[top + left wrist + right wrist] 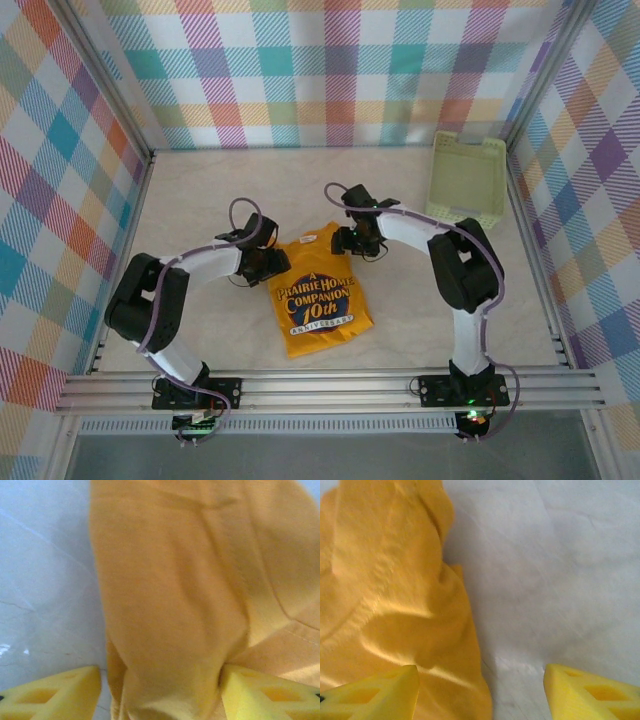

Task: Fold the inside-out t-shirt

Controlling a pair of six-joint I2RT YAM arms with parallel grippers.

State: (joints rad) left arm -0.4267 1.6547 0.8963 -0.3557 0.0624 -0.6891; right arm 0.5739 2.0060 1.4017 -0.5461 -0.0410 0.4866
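Closest to the overhead camera are the two arms, the left arm (160, 300) and the right arm (465, 270), which bend inward over the pale surface (210, 190), the biggest thing in my view. On it, about midway between the arms, lies the inside-out t-shirt (315, 295), a compact yellow packet with the dark print facing up. The green basket (467, 180) stands well apart in the far right corner. I judge that the step in hand is to take the far end of the shirt and fold it toward the arm bases. To do it well I would close both claws at the same time and catch all the layers. Then I would lift only a little and carry the two corners in parallel, so the crease comes straight. The left claw (262, 262) is at the far-left corner of the shirt and the right claw (352, 240) at the far-right corner, and both are open. In the left wrist view a ridge of cloth runs between the yellow fingers (55, 692), with a thin strip of surface beside one of them, so nothing is pinched. In the right wrist view one finger (370, 692) hangs over cloth and the other over bare surface, with the shirt's edge between them.
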